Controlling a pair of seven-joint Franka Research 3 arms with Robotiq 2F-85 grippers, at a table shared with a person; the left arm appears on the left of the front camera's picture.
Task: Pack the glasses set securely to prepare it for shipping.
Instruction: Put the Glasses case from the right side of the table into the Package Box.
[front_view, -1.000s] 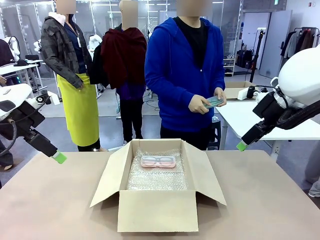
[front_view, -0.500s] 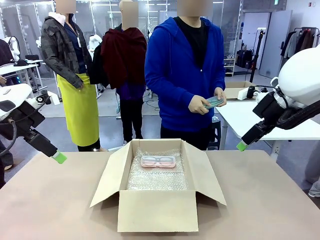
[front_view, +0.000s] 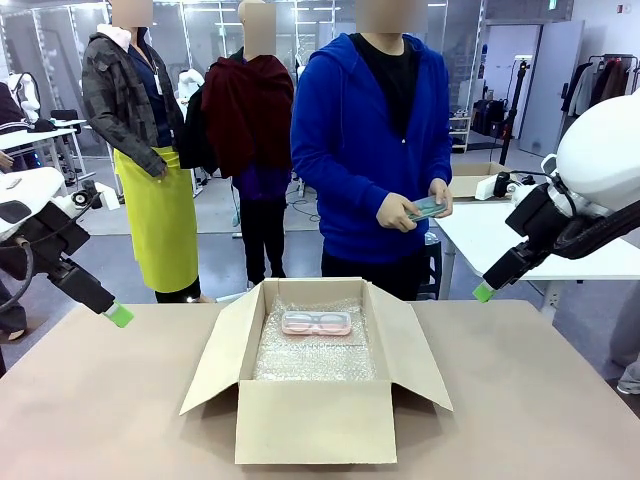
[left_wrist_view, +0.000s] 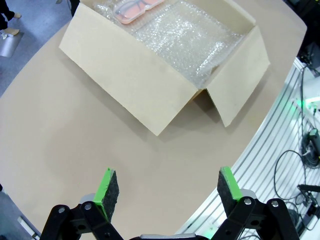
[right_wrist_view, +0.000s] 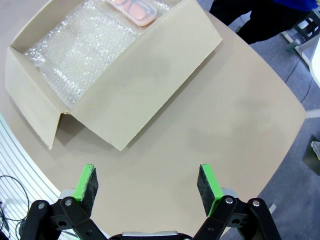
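1. Left gripper (left_wrist_view: 167, 186): wide apart, empty, above bare table (left_wrist_view: 60, 135) beside the cardboard box (left_wrist_view: 140, 85).
2. Right gripper (right_wrist_view: 146, 182): likewise wide apart, empty, at the box's other side.
3. Pink case (right_wrist_view: 134, 8): flat on the bubble wrap (right_wrist_view: 75, 45) at the box's far end; mint green case (front_view: 428, 206): in the person's hands (front_view: 398, 212), off the table.
4. Likely light, stiff, smooth-shelled; best pinched gently across the short width.
5. In the front view: mint green case and hands; in the wrist views: gap between pads, wrap from above.
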